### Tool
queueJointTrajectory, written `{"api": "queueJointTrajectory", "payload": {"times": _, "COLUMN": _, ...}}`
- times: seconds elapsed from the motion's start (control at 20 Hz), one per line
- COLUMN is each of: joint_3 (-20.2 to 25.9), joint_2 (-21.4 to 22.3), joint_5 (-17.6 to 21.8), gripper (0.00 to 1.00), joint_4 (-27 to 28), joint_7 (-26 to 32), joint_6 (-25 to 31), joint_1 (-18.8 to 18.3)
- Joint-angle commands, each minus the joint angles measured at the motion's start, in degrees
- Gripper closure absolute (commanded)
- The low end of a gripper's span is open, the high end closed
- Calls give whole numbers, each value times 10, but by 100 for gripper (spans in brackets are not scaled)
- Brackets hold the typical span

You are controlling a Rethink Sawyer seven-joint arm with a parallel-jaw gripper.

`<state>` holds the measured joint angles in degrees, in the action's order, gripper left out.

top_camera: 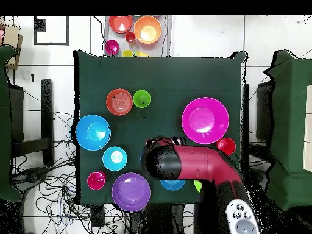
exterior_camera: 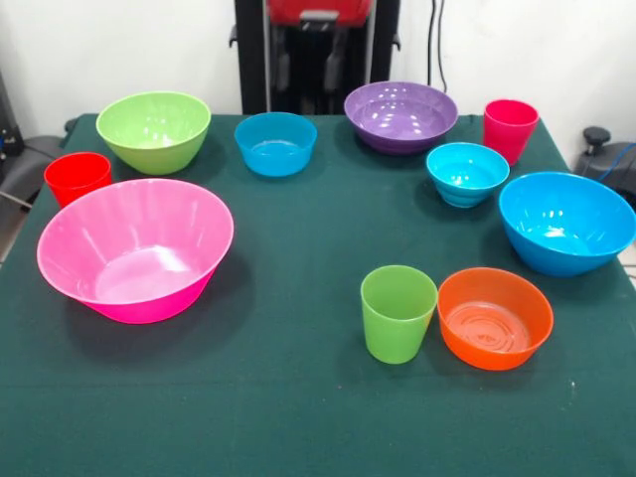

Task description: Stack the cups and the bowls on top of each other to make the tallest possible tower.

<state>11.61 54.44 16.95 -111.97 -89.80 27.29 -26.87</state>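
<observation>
All bowls and cups stand apart on the green cloth; nothing is stacked. The large hot pink bowl [exterior_camera: 134, 248] [top_camera: 205, 120] is at the left of the front view, with the red-orange cup [exterior_camera: 78, 177] and the lime green bowl [exterior_camera: 154, 129] behind it. One small cyan bowl [exterior_camera: 275, 142] and the purple bowl [exterior_camera: 400, 115] sit at the far edge. The crimson-pink cup [exterior_camera: 510, 129], the other cyan bowl [exterior_camera: 467, 173] and the large blue bowl [exterior_camera: 566, 222] are on the right. The lime green cup [exterior_camera: 397, 313] stands beside the orange bowl [exterior_camera: 494, 317]. The gripper [top_camera: 152, 159] shows at the top of the front view and from above, at the arm's black end.
The pedestal [exterior_camera: 318, 50] stands behind the table's far edge. In the overhead view the red arm [top_camera: 195, 163] covers most of the lime green bowl and part of a cyan bowl [top_camera: 173, 184]. More bowls [top_camera: 147, 29] lie on a surface beyond the table. Cables cover the floor.
</observation>
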Motion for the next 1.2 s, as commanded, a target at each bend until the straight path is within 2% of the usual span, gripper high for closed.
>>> {"api": "queueJointTrajectory", "payload": {"times": 0.05, "joint_3": 159, "joint_2": -105, "joint_5": 117, "gripper": 0, "joint_4": 136, "joint_7": 257, "joint_6": 64, "joint_1": -53}}
{"api": "queueJointTrajectory", "payload": {"times": 0.35, "joint_3": 223, "joint_2": -173, "joint_5": 178, "gripper": 0, "joint_4": 217, "joint_7": 330, "joint_6": 102, "joint_1": -90}}
{"api": "queueJointTrajectory", "payload": {"times": 0.5, "joint_3": 234, "joint_2": -200, "joint_5": 206, "gripper": 0, "joint_4": 245, "joint_7": 347, "joint_6": 101, "joint_1": -98}}
{"api": "queueJointTrajectory", "payload": {"times": 0.65, "joint_3": 227, "joint_2": -222, "joint_5": 230, "gripper": 0, "joint_4": 276, "joint_7": 344, "joint_6": 99, "joint_1": -96}}
{"api": "queueJointTrajectory", "payload": {"times": 0.9, "joint_3": 194, "joint_2": -234, "joint_5": 259, "gripper": 0, "joint_4": 310, "joint_7": 313, "joint_6": 102, "joint_1": -87}}
{"api": "queueJointTrajectory", "payload": {"times": 1.2, "joint_3": 173, "joint_2": -236, "joint_5": 262, "gripper": 0, "joint_4": 312, "joint_7": 271, "joint_6": 95, "joint_1": -104}}
